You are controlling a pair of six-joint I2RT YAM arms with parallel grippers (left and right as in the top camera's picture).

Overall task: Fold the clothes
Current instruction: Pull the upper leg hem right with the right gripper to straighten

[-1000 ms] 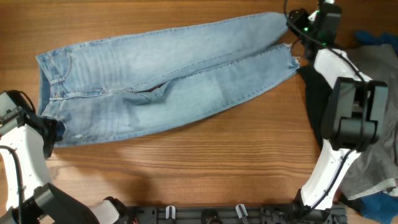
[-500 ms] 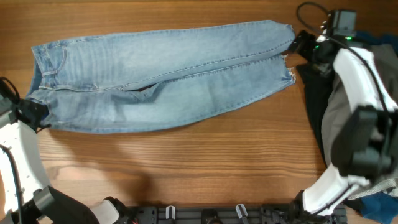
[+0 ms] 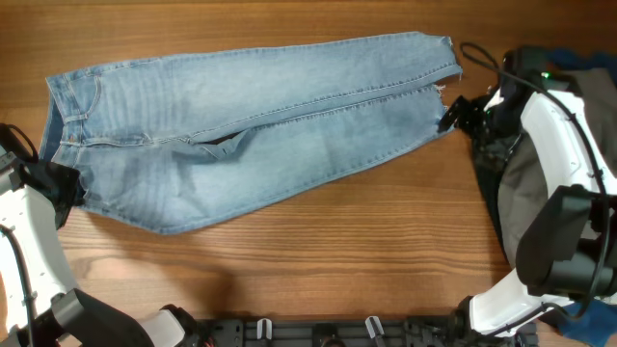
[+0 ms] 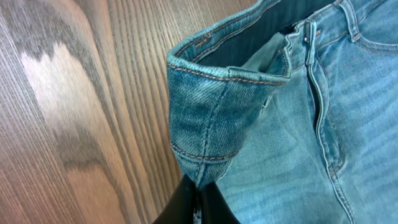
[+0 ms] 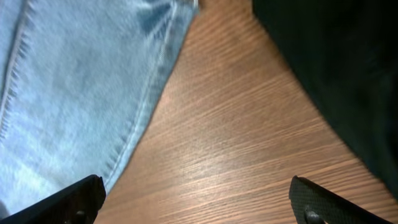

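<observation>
Evidently no fold is made yet: the jeans (image 3: 260, 125) lie full length across the worktop (image 3: 318, 260), waistband left, frayed hems right. The left pincer (image 4: 198, 193) is clamped tight on the waistband's near corner. The right pincer (image 3: 453, 114) gapes wide beside the hems, holding nothing. All the folding is left.

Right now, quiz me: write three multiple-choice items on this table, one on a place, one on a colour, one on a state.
1. In the overhead view, the waistband of the jeans lies: A right, B left, C middle.
2. The jeans are: A black, B red, C light blue.
3. Jaws of the right gripper stand: A open, empty, B shut on a hem, C shut on grey cloth.
Key: B, the hems point right; C, pale washed denim; A, only bare table shows between them.
</observation>
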